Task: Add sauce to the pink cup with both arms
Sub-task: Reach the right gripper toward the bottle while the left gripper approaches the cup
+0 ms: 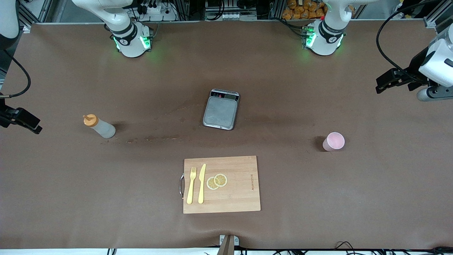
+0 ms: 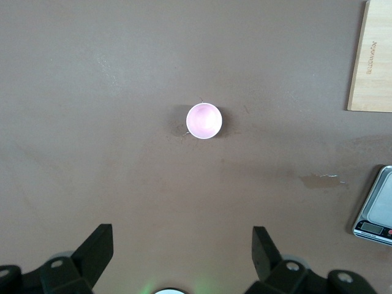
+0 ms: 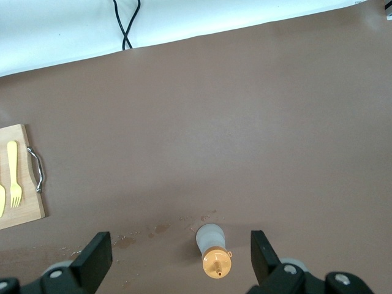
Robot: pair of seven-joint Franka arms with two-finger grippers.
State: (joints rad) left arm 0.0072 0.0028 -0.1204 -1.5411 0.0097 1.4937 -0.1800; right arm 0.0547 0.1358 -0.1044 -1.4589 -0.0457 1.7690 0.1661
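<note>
I am viewing one sauce bottle (image 1: 99, 126), one pink cup (image 1: 333, 141), one grey scale (image 1: 221, 109) and one wooden cutting board (image 1: 221, 184) on the brown table (image 1: 318, 198). The board is carrying one yellow fork (image 1: 191, 185), one yellow knife (image 1: 202, 183) and two lemon slices (image 1: 217, 181). The left gripper (image 2: 182, 251) is hovering with its fingers spread wide and holding nothing, the cup (image 2: 203, 120) standing upright below and ahead of it. The right gripper (image 3: 181, 257) is likewise hanging open and empty, the bottle (image 3: 213, 250) standing just under the gap between its fingers. Bottle and cup are sitting well apart, at the two ends of the table.
</note>
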